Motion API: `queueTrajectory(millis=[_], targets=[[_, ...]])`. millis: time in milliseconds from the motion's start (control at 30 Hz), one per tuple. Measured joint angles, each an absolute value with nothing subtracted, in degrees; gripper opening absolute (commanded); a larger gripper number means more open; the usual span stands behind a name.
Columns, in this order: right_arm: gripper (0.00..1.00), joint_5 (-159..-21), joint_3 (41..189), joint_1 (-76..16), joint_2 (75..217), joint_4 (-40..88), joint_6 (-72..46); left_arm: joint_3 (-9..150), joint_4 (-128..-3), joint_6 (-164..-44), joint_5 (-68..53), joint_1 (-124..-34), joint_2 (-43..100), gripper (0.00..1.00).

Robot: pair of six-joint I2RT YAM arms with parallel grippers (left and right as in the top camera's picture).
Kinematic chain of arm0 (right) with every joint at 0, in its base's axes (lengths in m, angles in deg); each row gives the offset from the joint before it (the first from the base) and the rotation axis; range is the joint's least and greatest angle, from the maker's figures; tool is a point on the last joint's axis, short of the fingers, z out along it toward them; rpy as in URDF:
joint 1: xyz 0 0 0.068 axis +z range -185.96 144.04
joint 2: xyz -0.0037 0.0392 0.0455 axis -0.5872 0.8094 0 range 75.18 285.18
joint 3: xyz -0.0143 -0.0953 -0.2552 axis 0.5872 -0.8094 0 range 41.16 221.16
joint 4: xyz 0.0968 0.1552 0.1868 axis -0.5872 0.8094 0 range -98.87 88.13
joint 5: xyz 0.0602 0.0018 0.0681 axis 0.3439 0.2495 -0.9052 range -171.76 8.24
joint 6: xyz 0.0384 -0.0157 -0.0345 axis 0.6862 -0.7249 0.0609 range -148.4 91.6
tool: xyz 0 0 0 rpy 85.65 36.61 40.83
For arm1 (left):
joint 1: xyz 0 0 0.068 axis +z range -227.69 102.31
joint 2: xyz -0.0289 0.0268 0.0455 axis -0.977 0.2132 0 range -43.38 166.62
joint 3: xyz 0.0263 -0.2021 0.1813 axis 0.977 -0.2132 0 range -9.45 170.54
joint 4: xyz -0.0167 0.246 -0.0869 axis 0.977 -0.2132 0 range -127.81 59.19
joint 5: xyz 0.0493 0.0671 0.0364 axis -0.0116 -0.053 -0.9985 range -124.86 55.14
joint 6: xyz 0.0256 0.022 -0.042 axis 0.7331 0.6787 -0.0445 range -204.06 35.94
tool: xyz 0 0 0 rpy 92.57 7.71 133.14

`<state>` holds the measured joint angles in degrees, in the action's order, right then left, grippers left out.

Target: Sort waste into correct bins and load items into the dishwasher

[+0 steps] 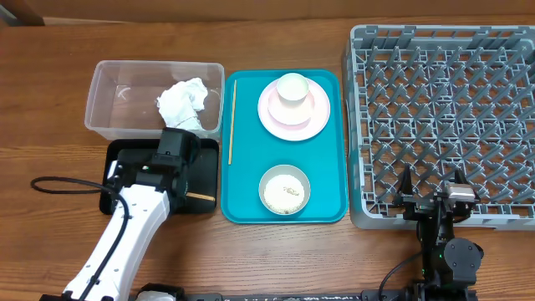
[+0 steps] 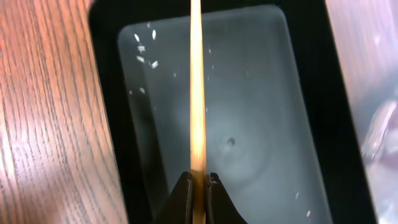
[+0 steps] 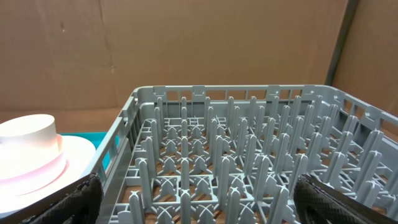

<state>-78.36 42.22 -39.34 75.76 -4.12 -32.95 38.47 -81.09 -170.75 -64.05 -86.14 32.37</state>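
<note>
Left gripper, jaws narrowed to a pinch, clamps a thin wooden chopstick over the black tray at the near left of the table. The pale, straight stick runs along the tray's length. A few white rice grains lie scattered on the glossy floor beneath it. Whether its far tip touches the tray cannot be told.

From overhead the arm covers the jaws and most of the stick, and only a short tan stretch shows at the tray's near right. Just beyond, the clear tub holds a crumpled white tissue.

At centre, the teal tray carries a second chopstick along its left edge. A pink-white plate sits at its far end with a white cup on it. A small bowl with pale contents, too small to make out, sits at the near end.

At right, the grey dish rack runs off the frame's edge. The right gripper sits at its near wall, jaws spread wide and holding nothing, its arm cut off below.
</note>
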Motion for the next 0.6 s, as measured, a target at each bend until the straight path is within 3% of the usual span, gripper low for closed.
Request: queueTrajectory(millis=[600], targets=[[1.00, -78.4, 42.2, -39.3, 75.8, -4.1, -33.0, 38.5, -80.2, -170.9, -64.7, -83.6, 37.1, 0.04]])
